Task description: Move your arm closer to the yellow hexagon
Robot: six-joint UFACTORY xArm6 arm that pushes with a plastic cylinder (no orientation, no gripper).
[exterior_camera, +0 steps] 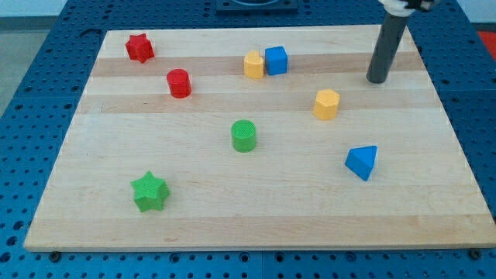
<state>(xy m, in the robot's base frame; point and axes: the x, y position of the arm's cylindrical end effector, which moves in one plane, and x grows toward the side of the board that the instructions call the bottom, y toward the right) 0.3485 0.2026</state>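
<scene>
Nearest the view's bottom: green star [149, 191], low left on the wooden board [256, 217]. Blue triangular block [362, 162] to the right, somewhat farther up.

Mid-board: green cylinder [243, 136], standing alone, well apart from its neighbours.

Above and right of that: yellow hexagon [326, 103], in the board's right half, upright, nothing touching it.

Farther up: red cylinder [179, 83] left of centre. Then a pair, a second yellow block [253, 64], shape hard to make out, just beside the blue cube [276, 60]; they look to be touching.

My tip [377, 80] rests on the board up and to the right of the yellow hexagon, near it but with clear wood between. The rod is bare, no jaws to open or close, and it touches no block.

Farthest: red star [139, 48], top left corner. Blue perforated table [31, 77] surrounds the board.
</scene>
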